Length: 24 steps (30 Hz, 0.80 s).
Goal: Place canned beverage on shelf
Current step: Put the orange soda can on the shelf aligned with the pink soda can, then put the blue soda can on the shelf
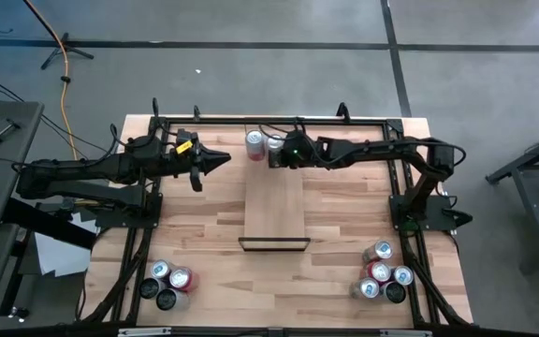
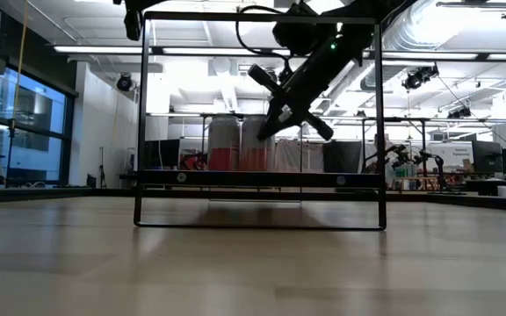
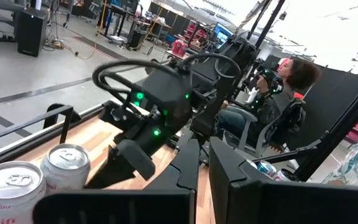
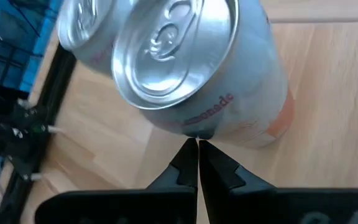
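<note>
Light wood shelf [image 1: 275,211] raised above the middle of the table [image 1: 204,243], black frame at its near end. Two cans standing side by side at the far end of the shelf: left can [image 1: 254,143] and right can [image 1: 274,144], touching or nearly so. Right gripper [image 1: 272,157] just beside the right can, fingers [image 4: 188,163] pressed together, holding nothing, tips right at the can's side. Left gripper [image 1: 221,159] up off the table to the left of the cans, fingers closed too, hands empty. More cans [image 1: 168,282] bunched at the near left corner, another bunch [image 1: 383,274] at the near right corner.
</note>
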Available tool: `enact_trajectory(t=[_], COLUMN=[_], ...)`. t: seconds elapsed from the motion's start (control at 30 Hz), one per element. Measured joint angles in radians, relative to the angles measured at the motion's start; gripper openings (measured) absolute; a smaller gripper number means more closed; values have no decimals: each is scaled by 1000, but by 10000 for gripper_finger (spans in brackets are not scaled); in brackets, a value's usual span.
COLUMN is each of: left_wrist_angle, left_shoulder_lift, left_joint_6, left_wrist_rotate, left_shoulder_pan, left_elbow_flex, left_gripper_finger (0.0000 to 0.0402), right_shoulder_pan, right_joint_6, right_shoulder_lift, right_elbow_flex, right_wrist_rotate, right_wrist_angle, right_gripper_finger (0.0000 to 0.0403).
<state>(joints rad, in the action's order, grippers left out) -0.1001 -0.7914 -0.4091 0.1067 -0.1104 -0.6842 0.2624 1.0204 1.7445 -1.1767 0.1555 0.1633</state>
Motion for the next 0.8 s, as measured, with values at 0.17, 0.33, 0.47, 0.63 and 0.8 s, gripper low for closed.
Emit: enact_trajectory(t=[0.17, 0.33, 0.47, 0.63, 0.8], left_wrist_angle=[0, 0, 0, -1, -2], left_shoulder_lift=[0, 0, 0, 0, 0], left_joint_6=[1, 3, 19, 13, -27], left_wrist_rotate=[12, 13, 44, 71, 53], left_shoulder_pan=[0, 0, 0, 0, 0], left_elbow_flex=[0, 0, 0, 0, 0], left_gripper_finger=[1, 1, 1, 1, 1], right_shoulder_pan=[21, 22, 26, 36, 39], right_joint_6=[-5, -7, -7, -84, -300], right_shoulder_lift=[0, 0, 0, -10, -133], right_elbow_flex=[0, 0, 0, 0, 0], right_wrist_rotate=[-13, -15, -10, -63, -106], right_wrist_angle=[-25, -27, -27, -12, 116], right_gripper_finger=[0, 0, 0, 0, 0])
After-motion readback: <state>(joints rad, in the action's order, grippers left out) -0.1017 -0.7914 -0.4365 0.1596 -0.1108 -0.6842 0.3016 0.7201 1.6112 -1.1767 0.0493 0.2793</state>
